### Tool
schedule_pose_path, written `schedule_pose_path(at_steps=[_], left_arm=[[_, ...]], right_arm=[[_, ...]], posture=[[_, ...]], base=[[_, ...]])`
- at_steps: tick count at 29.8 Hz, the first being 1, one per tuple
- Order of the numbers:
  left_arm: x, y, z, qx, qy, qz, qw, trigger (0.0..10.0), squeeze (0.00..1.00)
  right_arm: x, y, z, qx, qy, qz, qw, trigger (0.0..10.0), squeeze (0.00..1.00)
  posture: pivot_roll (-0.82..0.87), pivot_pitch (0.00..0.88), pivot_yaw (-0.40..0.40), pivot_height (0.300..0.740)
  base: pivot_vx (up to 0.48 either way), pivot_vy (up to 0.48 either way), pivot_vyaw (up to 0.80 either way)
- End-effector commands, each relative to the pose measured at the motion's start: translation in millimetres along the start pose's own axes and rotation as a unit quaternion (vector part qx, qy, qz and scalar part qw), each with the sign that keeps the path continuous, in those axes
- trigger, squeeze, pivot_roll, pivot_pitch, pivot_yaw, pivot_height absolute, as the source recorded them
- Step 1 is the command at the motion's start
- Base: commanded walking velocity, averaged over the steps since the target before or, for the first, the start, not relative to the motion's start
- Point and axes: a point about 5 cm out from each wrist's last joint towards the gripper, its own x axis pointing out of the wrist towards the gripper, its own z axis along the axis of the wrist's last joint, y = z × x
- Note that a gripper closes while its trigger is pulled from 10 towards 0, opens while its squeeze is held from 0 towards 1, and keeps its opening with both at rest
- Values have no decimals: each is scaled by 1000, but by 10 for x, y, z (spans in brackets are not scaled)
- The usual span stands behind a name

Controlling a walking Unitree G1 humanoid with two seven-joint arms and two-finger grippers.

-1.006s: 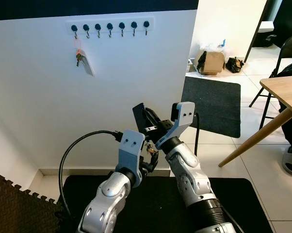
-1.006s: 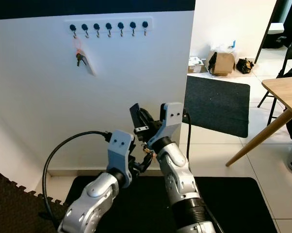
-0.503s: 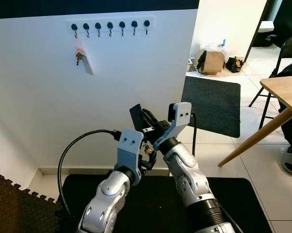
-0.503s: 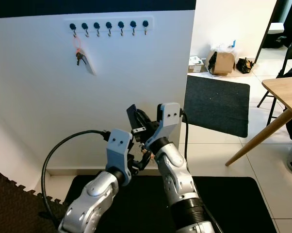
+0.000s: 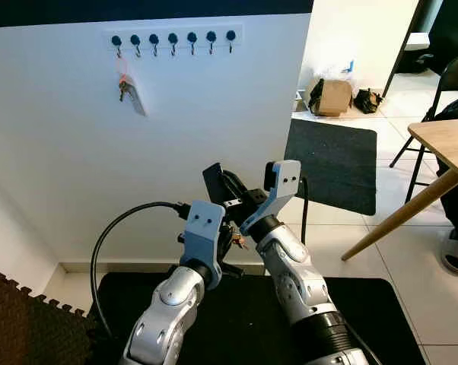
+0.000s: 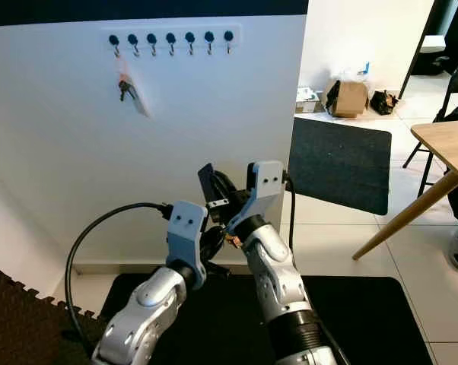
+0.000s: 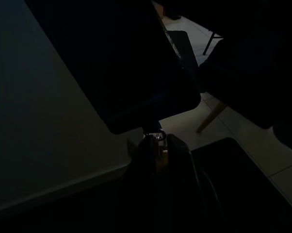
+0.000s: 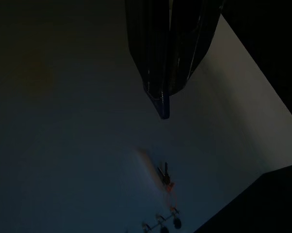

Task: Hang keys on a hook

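A row of hooks (image 5: 173, 39) is seen high on the white wall (image 5: 77, 175). One set of keys (image 5: 124, 88) with a white tag is hung from the first hook on the left. Low in front of the wall, the two silver arms are held close together. A second small bunch of keys (image 5: 236, 241) is seen between the left tool (image 5: 230, 245) and the right tool (image 5: 217, 182). It is pinched by the left tool. The right tool's fingers (image 8: 168, 53) are pressed together and pointed up at the wall.
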Motion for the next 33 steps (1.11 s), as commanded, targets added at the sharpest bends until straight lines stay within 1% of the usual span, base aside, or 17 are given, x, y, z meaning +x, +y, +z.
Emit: schedule_pose_path(at_steps=[1,5,6,11,12,13,25,33], left_arm=[[2,-5,-70,1,15,6,1000,10000,0],[0,0,-91,12,18,2,1000,10000,0],[-2,-3,-94,12,18,0,1000,10000,1000],[-6,4,-98,18,20,8,1000,10000,1000],[-5,3,-100,18,21,8,1000,10000,263],[-3,3,-102,19,21,9,1000,10000,0],[-10,16,-158,31,30,10,999,10000,0],[-10,16,-158,31,30,10,999,10000,0]], right_arm=[[63,173,14,18,-13,22,1000,10000,0],[75,178,39,19,-17,24,999,10000,0],[76,178,40,19,-17,24,999,10000,0],[77,178,45,19,-18,24,999,10000,0],[77,178,46,19,-18,24,999,10000,0],[77,179,47,20,-19,24,999,10000,0],[94,172,92,18,-25,23,999,10000,0],[94,172,92,18,-25,23,999,10000,0]], posture=[[95,222,58,740],[96,222,58,740],[96,222,58,740],[96,222,59,740],[96,222,59,740],[95,221,59,740],[93,222,60,740],[93,222,60,740]], base=[[0,0,0],[0,0,0],[0,0,0],[0,0,0],[0,0,0],[0,0,0],[0,0,0],[0,0,0]])
